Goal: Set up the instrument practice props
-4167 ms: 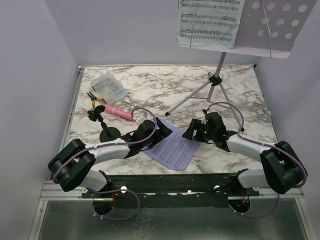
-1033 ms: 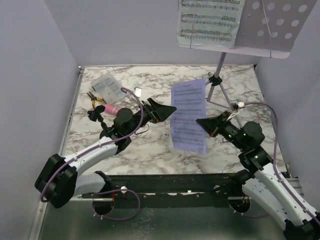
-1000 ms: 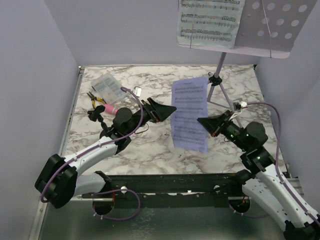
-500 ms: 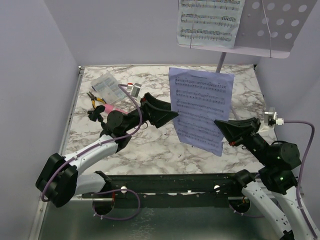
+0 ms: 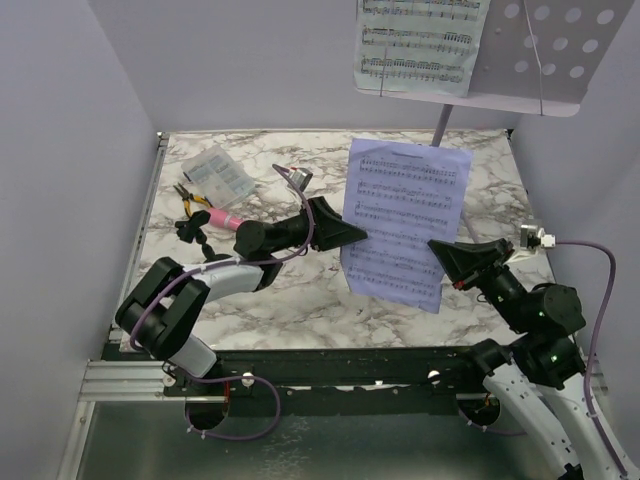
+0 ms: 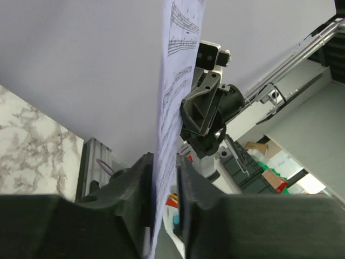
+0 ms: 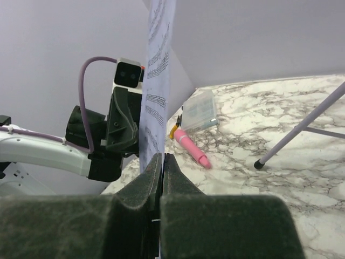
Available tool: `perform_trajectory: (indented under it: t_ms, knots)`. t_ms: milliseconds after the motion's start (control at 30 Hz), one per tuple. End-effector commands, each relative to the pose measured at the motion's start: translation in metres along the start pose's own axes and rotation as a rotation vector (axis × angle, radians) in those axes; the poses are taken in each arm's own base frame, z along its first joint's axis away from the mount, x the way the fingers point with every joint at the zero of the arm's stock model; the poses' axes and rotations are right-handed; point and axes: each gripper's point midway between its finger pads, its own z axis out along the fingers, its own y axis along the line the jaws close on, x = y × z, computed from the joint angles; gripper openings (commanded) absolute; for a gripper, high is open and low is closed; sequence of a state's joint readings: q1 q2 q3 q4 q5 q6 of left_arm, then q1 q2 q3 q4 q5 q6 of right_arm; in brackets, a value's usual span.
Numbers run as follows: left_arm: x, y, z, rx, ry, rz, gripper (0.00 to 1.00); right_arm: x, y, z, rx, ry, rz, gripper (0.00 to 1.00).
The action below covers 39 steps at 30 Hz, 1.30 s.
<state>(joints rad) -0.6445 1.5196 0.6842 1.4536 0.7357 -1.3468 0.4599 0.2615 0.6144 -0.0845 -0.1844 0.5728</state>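
Observation:
A printed sheet-music page point(image 5: 405, 225) hangs upright in the air above the marble table. My right gripper point(image 5: 440, 250) is shut on its lower right edge, and the pinch shows in the right wrist view point(image 7: 161, 162). My left gripper point(image 5: 355, 235) straddles the page's left edge. In the left wrist view the sheet point(image 6: 175, 81) lies against one finger and a narrow gap shows at the other. The lavender music-stand desk point(image 5: 540, 60) at the top right carries another page point(image 5: 420, 40). The pink microphone point(image 5: 222, 219) lies by the black mic stand point(image 5: 192, 228), whose base is hidden.
A clear compartment box point(image 5: 218, 177) and orange-handled pliers point(image 5: 192, 200) lie at the back left of the marble table point(image 5: 300, 170). The stand's silver tripod pole point(image 5: 440, 125) rises behind the held page. Lavender walls close in on both sides.
The page has risen and turned flat toward the top camera. The left arm has reached right, and its jaws have narrowed around the page's left edge. The right arm has drawn back to the right.

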Motion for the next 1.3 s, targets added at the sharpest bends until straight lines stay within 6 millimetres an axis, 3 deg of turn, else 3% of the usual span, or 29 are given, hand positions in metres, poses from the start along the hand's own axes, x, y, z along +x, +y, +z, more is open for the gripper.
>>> perform_trajectory:
  t_ms: [0, 200, 267, 333, 467, 600, 733, 867, 967, 1133, 1267]
  knots:
    - [-0.009, -0.044, -0.002, 0.162, -0.004, 0.111, 0.23, 0.011, -0.010, 0.001, 0.036, 0.015, 0.035, 0.01]
    - [-0.020, -0.024, -0.004, -0.004, -0.057, 0.210, 0.07, 0.014, -0.013, 0.005, 0.047, 0.039, 0.030, 0.01]
    - [-0.024, -0.015, -0.007, -0.069, -0.071, 0.242, 0.00, 0.019, -0.023, 0.007, 0.096, 0.056, 0.024, 0.09]
    - [-0.029, -0.001, -0.010, -0.168, -0.089, 0.272, 0.00, 0.025, -0.045, 0.008, 0.208, 0.067, 0.039, 0.24]
    - [-0.042, 0.042, -0.023, -0.442, -0.102, 0.304, 0.00, 0.048, -0.109, -0.003, 0.542, 0.115, 0.060, 0.59]
    - [-0.050, 0.050, -0.030, -0.543, -0.087, 0.374, 0.00, 0.066, -0.158, -0.016, 0.796, 0.135, 0.037, 0.69]
    - [-0.051, 0.039, -0.029, -0.532, -0.082, 0.473, 0.00, 0.062, -0.176, -0.010, 0.873, 0.133, -0.050, 0.73]
    - [-0.046, 0.019, -0.024, -0.506, -0.054, 0.604, 0.00, 0.037, -0.179, 0.001, 0.905, 0.119, -0.155, 0.76]
    - [-0.035, -0.005, -0.018, -0.464, -0.002, 0.774, 0.00, 0.002, -0.165, 0.011, 0.885, 0.083, -0.230, 0.77]
    - [-0.027, -0.046, -0.011, -0.379, 0.064, 0.939, 0.00, -0.077, -0.121, 0.022, 0.773, -0.038, -0.383, 0.79]
    - [-0.032, -0.098, 0.017, -0.212, 0.142, 0.993, 0.00, -0.144, -0.078, 0.036, 0.673, -0.143, -0.503, 0.81]
